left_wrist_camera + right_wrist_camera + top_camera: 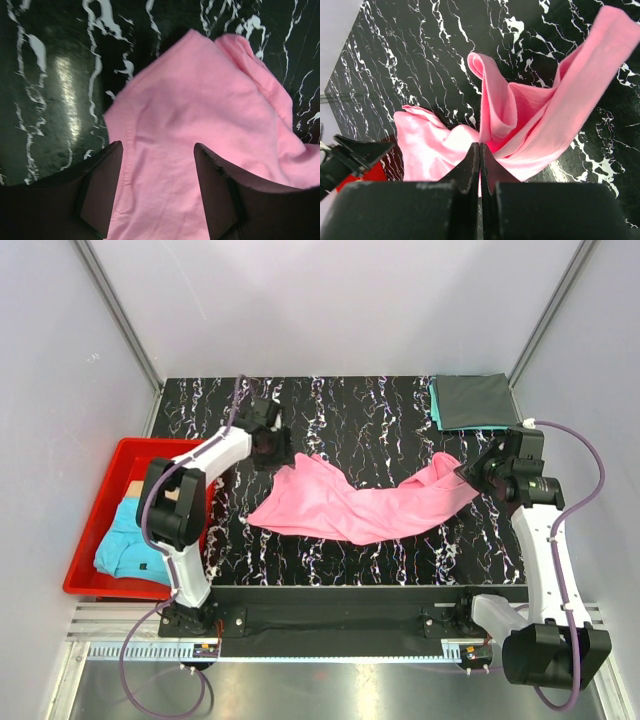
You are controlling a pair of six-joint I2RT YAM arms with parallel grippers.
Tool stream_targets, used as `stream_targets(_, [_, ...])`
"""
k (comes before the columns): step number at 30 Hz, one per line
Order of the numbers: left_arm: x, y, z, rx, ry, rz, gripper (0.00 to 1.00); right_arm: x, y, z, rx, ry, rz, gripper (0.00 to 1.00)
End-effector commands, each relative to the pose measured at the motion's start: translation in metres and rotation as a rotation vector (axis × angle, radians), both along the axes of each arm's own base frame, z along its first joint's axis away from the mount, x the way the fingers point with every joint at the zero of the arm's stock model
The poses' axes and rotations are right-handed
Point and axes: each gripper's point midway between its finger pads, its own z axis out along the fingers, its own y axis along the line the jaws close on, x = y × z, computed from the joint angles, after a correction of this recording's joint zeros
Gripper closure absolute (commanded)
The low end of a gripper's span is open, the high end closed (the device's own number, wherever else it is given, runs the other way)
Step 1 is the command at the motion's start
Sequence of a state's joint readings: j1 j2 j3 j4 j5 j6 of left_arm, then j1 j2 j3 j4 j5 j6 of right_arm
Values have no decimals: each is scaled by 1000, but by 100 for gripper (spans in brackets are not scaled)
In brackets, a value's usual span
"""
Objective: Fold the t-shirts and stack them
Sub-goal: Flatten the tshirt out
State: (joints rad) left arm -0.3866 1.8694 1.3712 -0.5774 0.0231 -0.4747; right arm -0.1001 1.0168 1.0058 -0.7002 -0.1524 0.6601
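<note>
A bright pink t-shirt (350, 505) lies crumpled and stretched across the middle of the black marbled table. My left gripper (270, 448) is open above its left end; in the left wrist view the pink cloth (200, 125) lies between and under the fingers (102, 187). My right gripper (472, 472) is shut on the shirt's right end and holds it lifted; the right wrist view shows pink folds (520, 120) pinched at the fingertips (479, 150). A folded dark grey shirt (475, 400) lies on a teal one (435, 405) at the back right. A light blue shirt (130, 545) lies in the red bin.
The red plastic bin (90, 530) stands at the table's left edge. Grey walls close in the left, right and back. The table (350, 400) has a metal rail at its near edge by the arm bases.
</note>
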Motion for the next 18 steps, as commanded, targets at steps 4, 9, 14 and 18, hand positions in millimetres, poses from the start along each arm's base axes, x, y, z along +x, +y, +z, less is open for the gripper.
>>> stream_targets(4, [34, 8, 17, -110, -37, -110, 36, 7, 6, 3, 20, -34, 30, 100])
stream_targets(9, [42, -18, 8, -204, -64, -309, 36, 7, 9, 2, 32, -42, 39, 100])
stream_targets(14, [64, -27, 10, -209, -115, -356, 35, 7, 15, 0, 63, -40, 57, 100])
stream_targets(18, [82, -38, -1, -226, -112, -383, 38, 5, 16, -4, 68, -33, 64, 100])
